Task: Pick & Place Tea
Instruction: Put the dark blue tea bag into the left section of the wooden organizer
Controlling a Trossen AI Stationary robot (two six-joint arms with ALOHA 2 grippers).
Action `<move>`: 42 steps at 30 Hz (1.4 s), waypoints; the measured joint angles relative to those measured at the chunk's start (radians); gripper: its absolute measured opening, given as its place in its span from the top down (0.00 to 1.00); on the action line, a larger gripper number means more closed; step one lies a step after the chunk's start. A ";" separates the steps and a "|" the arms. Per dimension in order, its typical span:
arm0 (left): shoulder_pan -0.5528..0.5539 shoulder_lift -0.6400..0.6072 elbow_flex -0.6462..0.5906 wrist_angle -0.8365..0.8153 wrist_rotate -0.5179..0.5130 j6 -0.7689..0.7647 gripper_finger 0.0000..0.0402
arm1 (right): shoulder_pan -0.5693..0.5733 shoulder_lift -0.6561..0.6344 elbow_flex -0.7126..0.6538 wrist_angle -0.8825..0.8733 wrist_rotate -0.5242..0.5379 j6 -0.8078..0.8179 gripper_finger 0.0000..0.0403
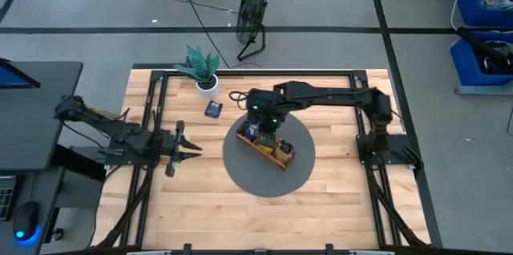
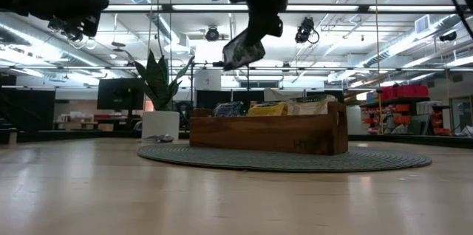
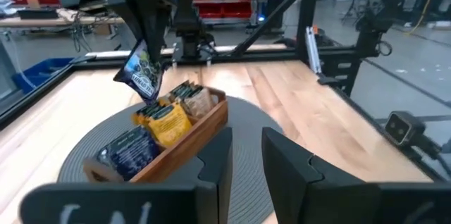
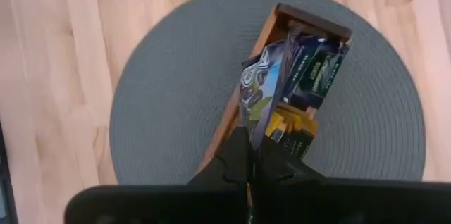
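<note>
A long wooden divided tray (image 1: 268, 146) (image 2: 267, 132) rests on a round grey mat (image 1: 240, 171) and holds dark blue, orange-yellow and pale sachets (image 3: 166, 122). My right gripper (image 4: 251, 155) (image 2: 260, 26) hangs above the tray's far-left end, shut on a dark blue tea sachet (image 4: 256, 89) (image 2: 242, 49) (image 3: 141, 76). Another dark blue sachet (image 1: 213, 109) lies flat on the table left of the mat, near the plant. My left gripper (image 1: 192, 149) (image 3: 244, 141) waits open, left of the mat, pointing at the tray. My right gripper pinches the dark blue sachet between its two fingers at its upper edge (image 4: 255, 127), coming from above and pointing down. The sachet hangs tilted below the fingers, lifted clear above the tray (image 2: 244, 52).
A potted plant (image 1: 204, 72) (image 2: 159, 109) stands at the table's far side, left of centre. Bare wood lies near and right of the mat (image 1: 345, 199). A black frame (image 1: 377, 155) rims the table, and a fan (image 1: 253, 10) stands on the floor beyond.
</note>
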 joint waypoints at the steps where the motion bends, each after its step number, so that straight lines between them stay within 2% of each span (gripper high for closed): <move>1: 0.004 0.000 -0.001 -0.006 0.000 -0.001 0.79 | -0.005 0.023 0.029 -0.023 -0.004 -0.005 1.00; 8: 0.013 0.001 -0.001 -0.013 -0.002 -0.002 0.79 | -0.028 0.198 0.240 -0.217 -0.042 -0.055 1.00; 17: 0.013 0.001 -0.001 -0.021 -0.002 0.007 0.79 | -0.053 0.316 0.394 -0.306 -0.045 -0.112 1.00; 25: 0.013 0.002 -0.001 -0.036 -0.002 0.006 0.79 | -0.065 0.331 0.404 -0.306 -0.040 -0.142 1.00; 31: 0.013 0.002 -0.001 -0.037 -0.001 -0.033 0.79 | 0.024 0.323 0.405 -0.302 -0.041 -0.214 1.00; 37: 0.013 0.009 -0.001 -0.050 -0.003 -0.136 0.79 | 0.128 0.322 0.405 -0.216 -0.033 -0.284 1.00; 42: 0.013 0.063 0.000 -0.008 0.012 -0.214 0.79 | 0.181 0.316 0.405 -0.132 -0.026 -0.326 1.00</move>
